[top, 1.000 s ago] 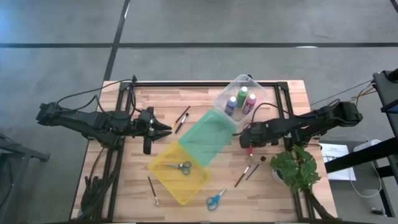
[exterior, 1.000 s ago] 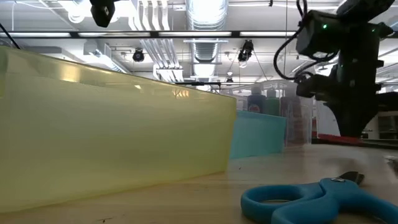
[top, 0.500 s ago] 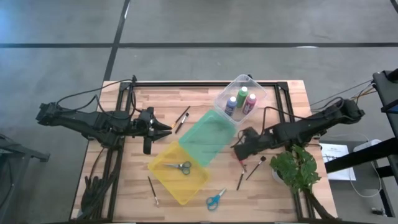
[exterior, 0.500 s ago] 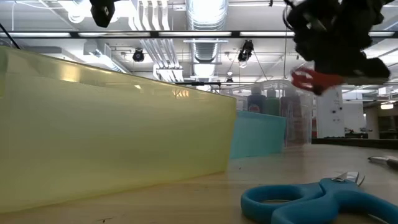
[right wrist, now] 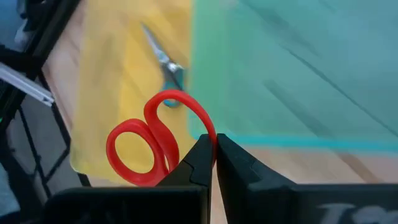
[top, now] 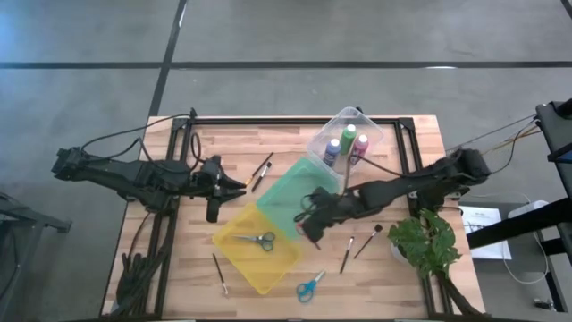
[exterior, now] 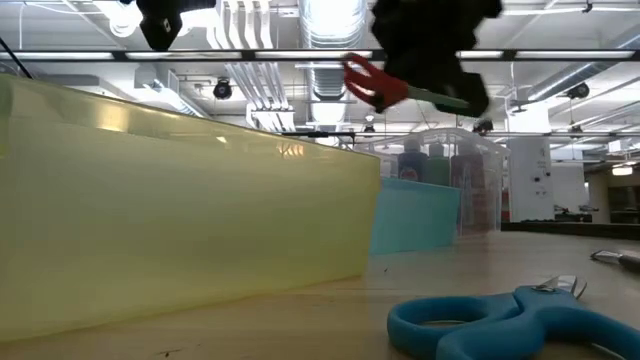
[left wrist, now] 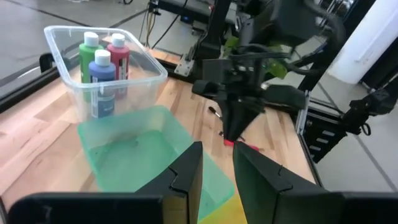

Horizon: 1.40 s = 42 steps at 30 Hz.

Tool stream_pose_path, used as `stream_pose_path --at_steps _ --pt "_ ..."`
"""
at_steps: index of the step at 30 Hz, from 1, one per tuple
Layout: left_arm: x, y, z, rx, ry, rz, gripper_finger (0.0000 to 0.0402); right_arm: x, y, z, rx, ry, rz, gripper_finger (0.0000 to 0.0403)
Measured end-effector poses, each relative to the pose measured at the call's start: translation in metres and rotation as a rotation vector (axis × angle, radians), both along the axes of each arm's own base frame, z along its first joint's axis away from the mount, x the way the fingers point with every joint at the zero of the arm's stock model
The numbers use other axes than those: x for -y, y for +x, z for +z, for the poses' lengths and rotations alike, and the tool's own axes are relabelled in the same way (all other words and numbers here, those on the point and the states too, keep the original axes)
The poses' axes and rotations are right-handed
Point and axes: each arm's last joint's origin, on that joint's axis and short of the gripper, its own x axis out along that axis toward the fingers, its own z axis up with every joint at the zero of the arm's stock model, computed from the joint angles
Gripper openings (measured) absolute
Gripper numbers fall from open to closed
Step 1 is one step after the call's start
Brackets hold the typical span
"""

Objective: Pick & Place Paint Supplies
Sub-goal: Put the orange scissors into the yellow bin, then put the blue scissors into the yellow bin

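Observation:
My right gripper [top: 308, 221] hangs above the place where the green bin [top: 299, 199] meets the yellow bin [top: 257, 246], shut on the red-handled scissors [right wrist: 149, 146]. The low view shows them high in the air [exterior: 365, 78]. My left gripper [top: 236, 185] waits open near the table's left side. Grey-handled scissors [top: 257, 239] lie in the yellow bin. Blue-handled scissors [top: 310, 286] lie flat on the table near its near edge. The three paint bottles [top: 347, 143] stand upright in the clear bin. Dark brushes lie flat on the table [top: 262, 170], [top: 219, 273], [top: 357, 247]. My right gripper pinches the red scissors between its two fingers just behind the handle rings [right wrist: 208, 140]. The rings stick out past the fingertips, and the blades stick out on the other side of the fingers. The fingers point toward the table's left, slanting down. The scissors are lifted clear of the table.
A leafy plant [top: 427, 241] stands at the table's right near corner. The clear bin [top: 368, 134], the green bin and the yellow bin run in a slanting row across the middle. Bare wood shows at the far left and near right.
My right gripper has risen from the table at the right of the green bin with the red scissors in its fingers. It has carried them toward the table's left, to above the seam between the green and yellow bins. The scissors are now lifted clear.

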Motion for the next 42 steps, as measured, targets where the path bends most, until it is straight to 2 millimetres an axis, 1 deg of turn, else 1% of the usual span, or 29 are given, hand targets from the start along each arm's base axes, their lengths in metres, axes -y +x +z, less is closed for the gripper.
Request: stream_pose_path --at_steps 5,9,12,14,17,18,21,25,28,31,37,39,42 --pt "0.0 0.0 -0.002 -0.016 -0.018 0.006 0.0098 -0.006 0.043 0.011 0.054 -0.037 0.053 0.0008" --pt "0.0 -0.001 -0.002 -0.018 -0.027 0.008 0.0098 -0.009 0.075 0.011 0.093 -0.049 0.091 0.0008" --pt "0.0 -0.001 -0.002 -0.017 -0.04 0.012 0.0098 -0.015 0.095 0.002 0.093 -0.045 0.13 0.0008" --pt "0.0 -0.001 -0.002 -0.018 -0.042 0.005 0.0098 -0.019 0.106 -0.008 0.081 -0.036 0.158 0.0008" --pt "0.001 -0.001 -0.002 -0.019 -0.048 -0.005 0.0098 -0.022 0.121 -0.02 0.083 -0.015 0.174 0.0008" --pt "0.001 -0.001 -0.002 -0.018 -0.052 -0.004 0.0098 -0.021 0.124 -0.021 0.082 -0.009 0.171 0.0008" --pt "0.001 -0.001 -0.002 -0.018 -0.075 -0.004 0.0098 -0.02 0.127 -0.017 0.1 -0.02 0.181 0.0008" --pt "0.002 -0.001 -0.002 -0.02 -0.085 -0.027 0.0098 -0.02 0.126 -0.009 0.131 -0.066 0.22 0.0008" --pt "0.003 -0.001 -0.002 -0.02 -0.085 -0.03 0.0098 -0.017 0.126 -0.008 0.134 -0.067 0.217 0.0013" --pt "0.003 -0.001 -0.002 -0.021 -0.085 -0.032 0.0098 -0.015 0.127 -0.007 0.133 -0.059 0.208 0.004" --pt "0.003 -0.001 -0.002 -0.024 -0.084 -0.032 0.0098 -0.014 0.125 -0.008 0.117 -0.049 0.212 0.0117" --pt "0.003 -0.002 -0.002 -0.029 -0.082 -0.032 0.0098 -0.013 0.122 -0.006 0.094 -0.063 0.203 0.0133" --pt "0.003 -0.002 -0.002 -0.031 -0.082 -0.038 0.0098 -0.017 0.114 -0.002 0.052 -0.081 0.225 0.0142"
